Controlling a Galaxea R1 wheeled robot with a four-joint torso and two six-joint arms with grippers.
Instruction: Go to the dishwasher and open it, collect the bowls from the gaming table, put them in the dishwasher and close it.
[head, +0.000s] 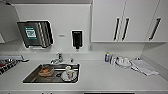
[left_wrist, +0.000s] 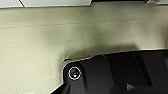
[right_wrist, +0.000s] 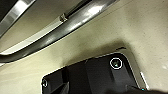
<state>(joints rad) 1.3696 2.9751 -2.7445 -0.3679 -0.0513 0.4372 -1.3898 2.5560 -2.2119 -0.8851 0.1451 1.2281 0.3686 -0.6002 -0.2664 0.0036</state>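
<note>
A smooth white countertop (head: 100, 77) is seen from above, with a rectangular stainless-steel sink (head: 32, 76) set into it left of centre. In the sink lie a clear container (head: 46, 71) with something brownish in it and, to its right, a white cup (head: 69, 71) on a round plate (head: 65, 77). A chrome tap (head: 58, 59) stands at the far edge of the sink. On the white wall behind, a dark paper-towel dispenser (head: 35, 33) and a black soap dispenser (head: 77, 38) are mounted. At the far right, glossy white cabinet doors (head: 107, 21) with black bar handles are hung. A small bottle (head: 107, 57), white crockery (head: 122, 62) and a folded cloth (head: 144, 67) are set on the right of the counter. A dark strip at the near counter edge may be the dishwasher (head: 108, 93), but this cannot be told for certain. In the wrist views a speckled beige floor (left_wrist: 32, 50) is shown; whether either gripper's fingers are spread or pressed together cannot be told.
</note>
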